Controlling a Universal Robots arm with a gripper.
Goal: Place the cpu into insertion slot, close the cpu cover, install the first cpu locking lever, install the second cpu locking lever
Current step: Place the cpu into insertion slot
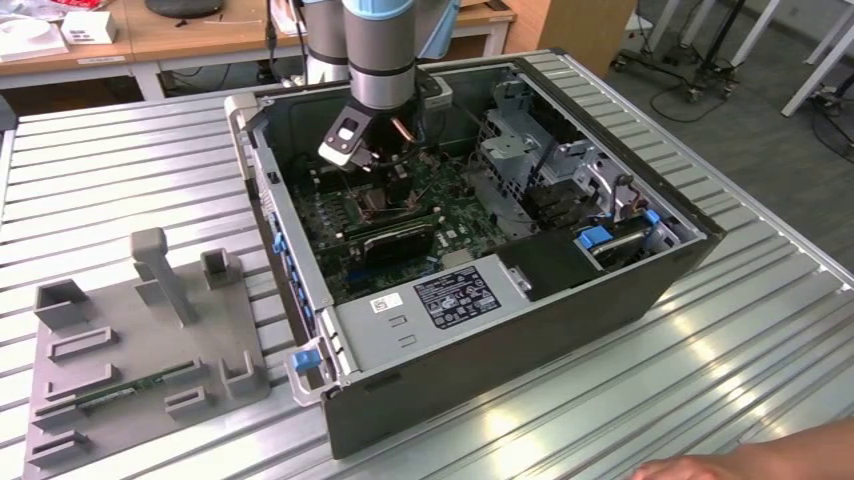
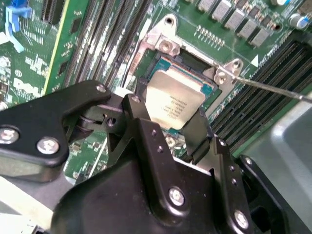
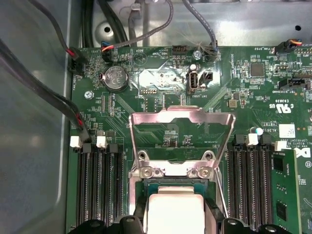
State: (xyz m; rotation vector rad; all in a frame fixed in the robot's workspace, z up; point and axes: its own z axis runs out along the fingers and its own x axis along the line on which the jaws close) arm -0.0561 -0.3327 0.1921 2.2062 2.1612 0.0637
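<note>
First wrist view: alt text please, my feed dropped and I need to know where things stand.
The silvery cpu sits at the insertion slot with the gripper on either side of it; whether it is fully seated cannot be told. The cpu cover lies open, folded back over the green board, and memory slots run along both sides of the slot.

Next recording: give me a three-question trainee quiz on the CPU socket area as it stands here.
1. True or false: the cover is closed.
2. Short answer: which part sits between the gripper's fingers?
3. Fill in: through the cover's cut-out, the ___ board shows.

Key:
1. False. It stands open.
2. The cpu.
3. Green.
</note>
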